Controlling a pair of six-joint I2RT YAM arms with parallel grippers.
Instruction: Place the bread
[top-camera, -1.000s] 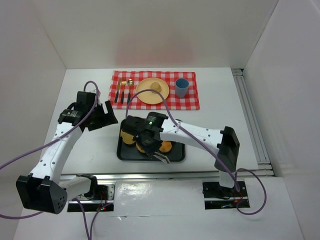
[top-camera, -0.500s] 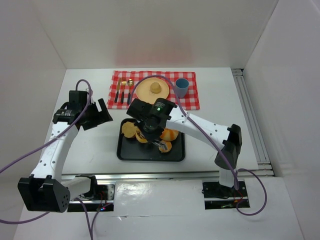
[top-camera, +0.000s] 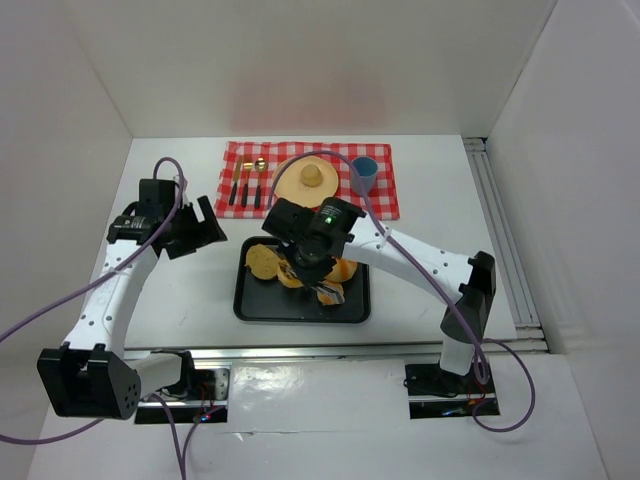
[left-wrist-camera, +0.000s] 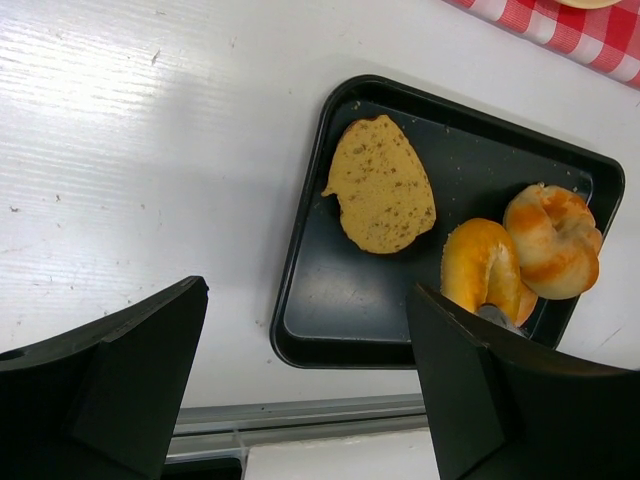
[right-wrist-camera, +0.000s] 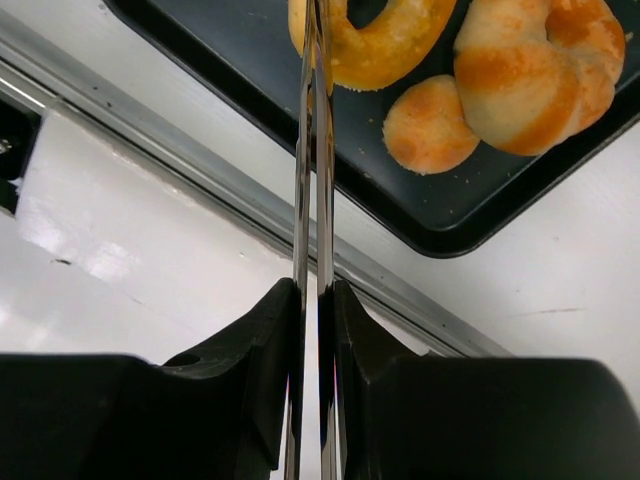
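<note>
At centre frame in the top view, on the white bench (top-camera: 430, 180), a glossy black tray (top-camera: 258, 302) with rounded corners and a raised rim. On it, four baked pieces: at its left a flat, porous tan slice (left-wrist-camera: 380, 187), roughly oval; further right a golden ring roll (left-wrist-camera: 482, 265) touching a twisted knot roll (left-wrist-camera: 553, 240) glazed orange-brown; just beside those a small round bun (right-wrist-camera: 428, 125), crumbly on top. Right hand (right-wrist-camera: 313, 30) low over the tray, thin metal fingers pressed nearly together with only a hairline slit between, tips crossing the ring roll's rim; no telling whether pinching it. Left hand (left-wrist-camera: 308, 290) left of the tray, blocky matte-black fingers spread wide, nothing held. Toward the top of the frame, a red-and-white checked cloth (top-camera: 380, 205) carrying a round tan plate (top-camera: 290, 188) with one domed roll (top-camera: 313, 176) on it, a blue cup (top-camera: 363, 175) at right, slim cutlery (top-camera: 245, 187) at left.
</note>
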